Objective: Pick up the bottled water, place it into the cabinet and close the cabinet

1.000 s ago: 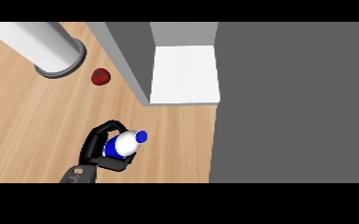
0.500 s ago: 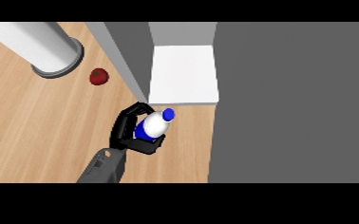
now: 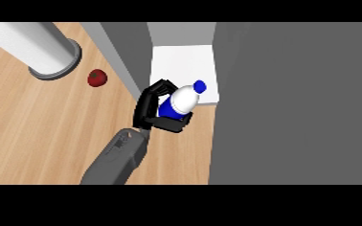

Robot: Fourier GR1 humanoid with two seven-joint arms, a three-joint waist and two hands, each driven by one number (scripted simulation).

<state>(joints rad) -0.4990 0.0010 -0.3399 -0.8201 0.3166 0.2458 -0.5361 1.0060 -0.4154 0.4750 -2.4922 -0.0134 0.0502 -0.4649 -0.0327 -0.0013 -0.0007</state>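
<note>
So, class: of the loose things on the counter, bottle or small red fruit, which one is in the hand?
The bottle, white with a blue cap; the hand curls round it. The red fruit lies apart.

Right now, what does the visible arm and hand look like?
One arm shows: a smooth grey forearm with a rounded casing, ending in a black hand with blocky, segmented fingers. No cables or markings are visible.

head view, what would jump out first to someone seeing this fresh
The black hand at the centre, curled round a white bottled water with a blue cap, right at the front edge of the cabinet's white shelf. Left of it, a small red fruit lies on the wooden counter beside a grey cylinder.
</note>
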